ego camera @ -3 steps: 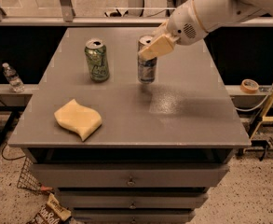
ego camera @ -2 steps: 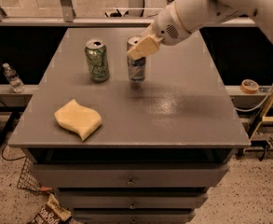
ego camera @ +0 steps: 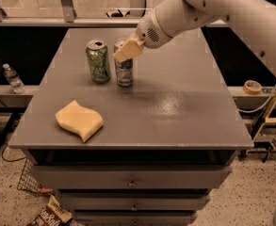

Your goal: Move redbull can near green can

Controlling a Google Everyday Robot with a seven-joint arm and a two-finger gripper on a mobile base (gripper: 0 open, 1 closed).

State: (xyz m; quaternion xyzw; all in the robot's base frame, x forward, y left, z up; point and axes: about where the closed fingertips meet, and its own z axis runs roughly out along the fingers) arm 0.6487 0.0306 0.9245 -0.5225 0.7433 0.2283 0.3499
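Observation:
The redbull can is slim, silver and blue, and stands upright at the back left of the grey table. The green can stands just left of it with a narrow gap between them. My gripper reaches in from the upper right and is shut on the top of the redbull can. Its tan fingers hide the can's upper part. I cannot tell whether the can's base touches the table.
A yellow sponge lies on the table's front left. A water bottle stands on a ledge to the left, and a tape roll lies on a ledge to the right. Drawers sit under the tabletop.
My gripper has carried the redbull can leftward across the back of the table, from well right of the green can to right beside it. The green can and sponge have not moved.

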